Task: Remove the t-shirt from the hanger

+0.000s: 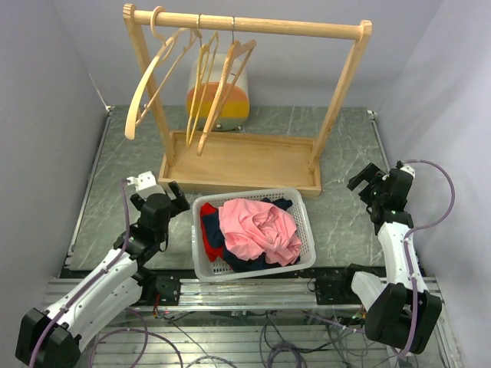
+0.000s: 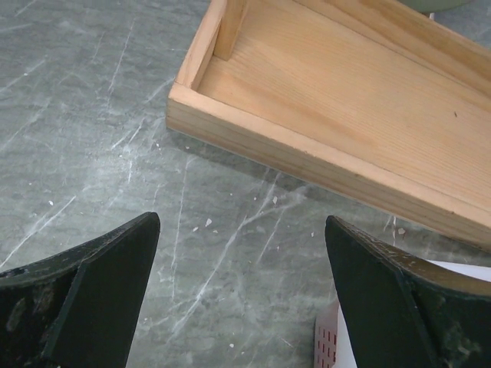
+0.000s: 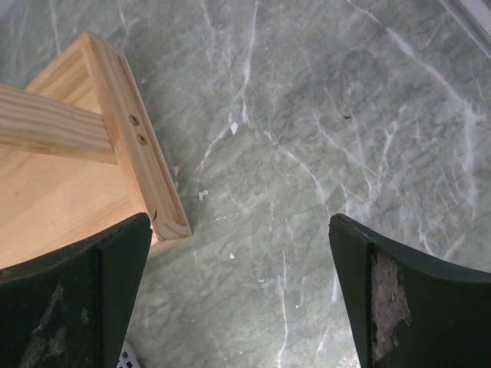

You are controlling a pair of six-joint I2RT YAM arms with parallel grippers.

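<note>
Table (image 1: pixel 345 222): hangers (image 1: pixel 137 98) at 12 o'clock hanging bare, shirt (image 1: pixel 257 226) lying in basket (image 1: pixel 197 239); I'm idling left gripper (image 2: pixel 242 226), right gripper (image 3: pixel 239 222) wide apart, empty.

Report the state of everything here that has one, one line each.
Left tool, open, empty.
Right tool, open, empty.
Rack, upright.
Hangers, hung on the rack, all bare.
Basket, upright, full of clothes.
Pink garment, crumpled on top of the pile.
</note>
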